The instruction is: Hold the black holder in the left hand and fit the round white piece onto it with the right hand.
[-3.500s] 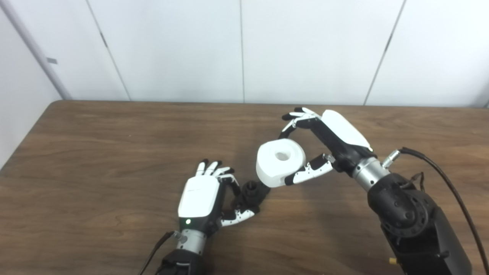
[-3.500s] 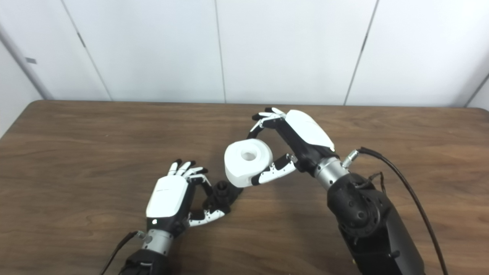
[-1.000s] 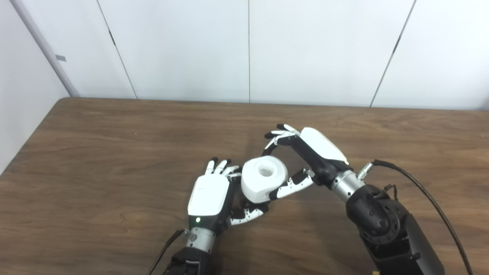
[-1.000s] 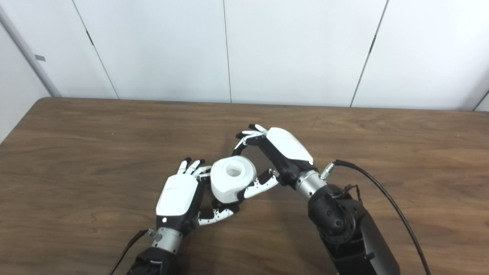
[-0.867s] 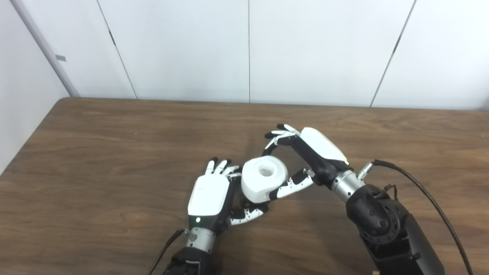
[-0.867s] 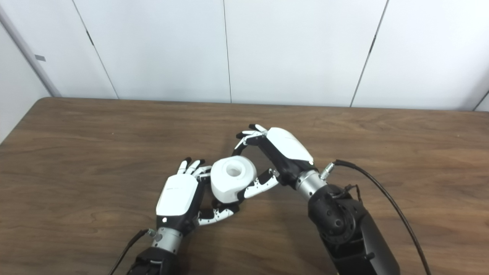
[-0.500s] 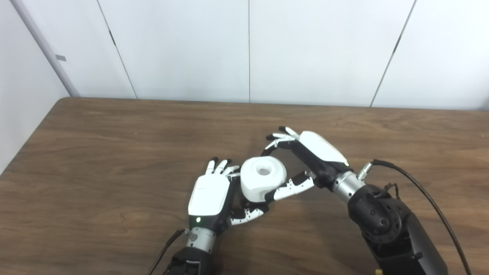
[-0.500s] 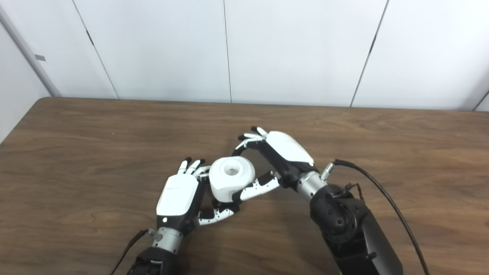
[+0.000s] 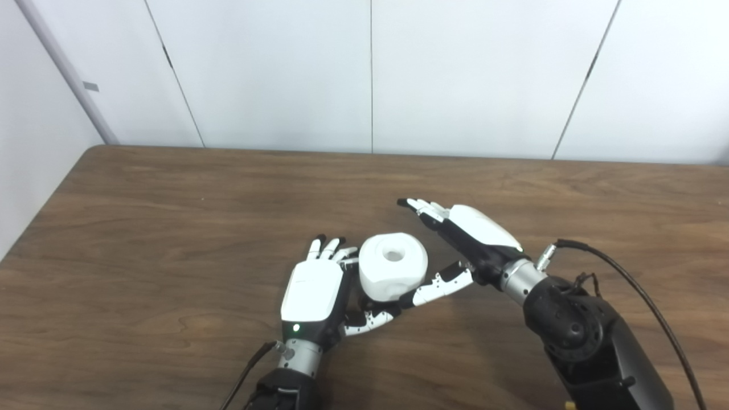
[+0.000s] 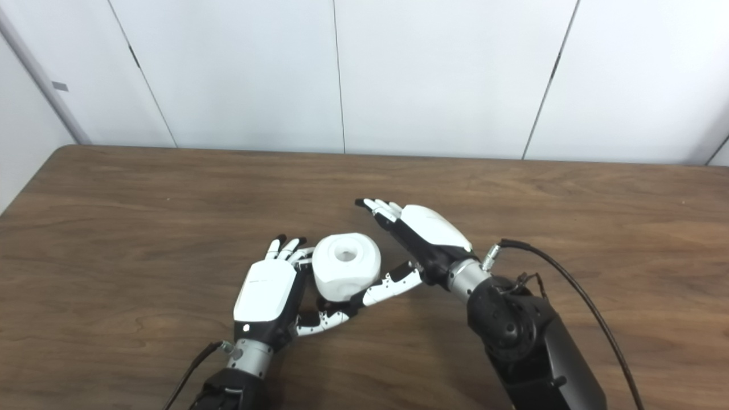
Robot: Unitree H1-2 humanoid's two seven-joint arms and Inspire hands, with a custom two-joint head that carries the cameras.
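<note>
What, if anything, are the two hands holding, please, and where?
Left hand grips the black holder at its base, under the round white piece; right hand is open, holding nothing.

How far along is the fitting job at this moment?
Done, by the look of it: the round white piece sits over the spot where the left robot hand grips the black holder, which is mostly hidden beneath it. In hand: the right robot hand is open, fingers spread clear of the piece. Left: pulling that hand away; whether the piece is fully seated cannot be seen.
</note>
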